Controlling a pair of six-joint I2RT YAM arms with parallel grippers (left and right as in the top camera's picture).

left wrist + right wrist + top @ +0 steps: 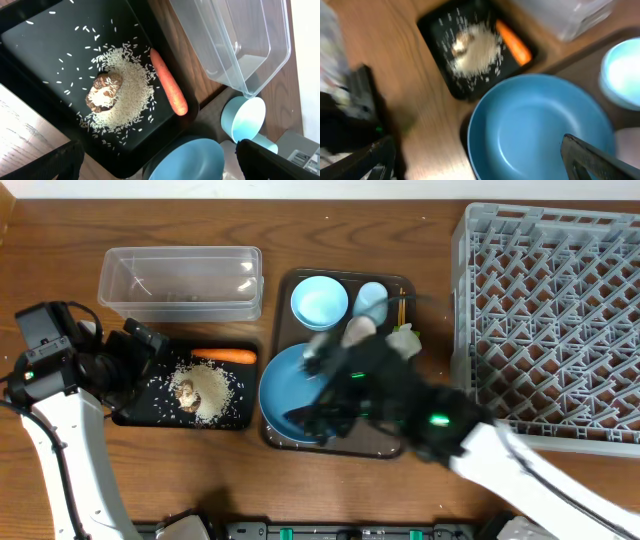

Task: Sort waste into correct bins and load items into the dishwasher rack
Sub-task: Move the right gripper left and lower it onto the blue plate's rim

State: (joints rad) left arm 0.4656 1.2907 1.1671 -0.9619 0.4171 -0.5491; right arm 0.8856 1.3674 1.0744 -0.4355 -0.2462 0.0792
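- Currently the carrot (169,89) lies along the far edge of the black tray (35,50), toward its right corner
- Rice (131,95) is heaped in the right half of that tray with loose grains scattered to the left, and the brown lump (104,91) sits on the heap
- Wrapper (405,340) rests at the right edge of the brown tray (276,330), with the chopsticks (401,308) just behind it, by the far right corner
- Big bowl (290,390) fills the brown tray's near left corner, partly under the right arm
- Small bowl (319,302) stands in the far left corner, with the blue cup (371,300) just to its right
- White cup (358,332) is near the tray's middle, half hidden by the arm
- Clear tub (180,280) stands just behind the black tray, nearer the far edge of the table (300,220)
- Brown tray lies just right of the black tray, touching or nearly so
- Rack (550,310) takes up the table's right side, beside the brown tray
- Left gripper (135,365) hangs over the black tray's left end, its fingers (280,160) spread wide with nothing between them
- Right gripper (477,142) hangs over the big bowl, blurred in both views, its fingers (600,160) spread wide and clasping nothing
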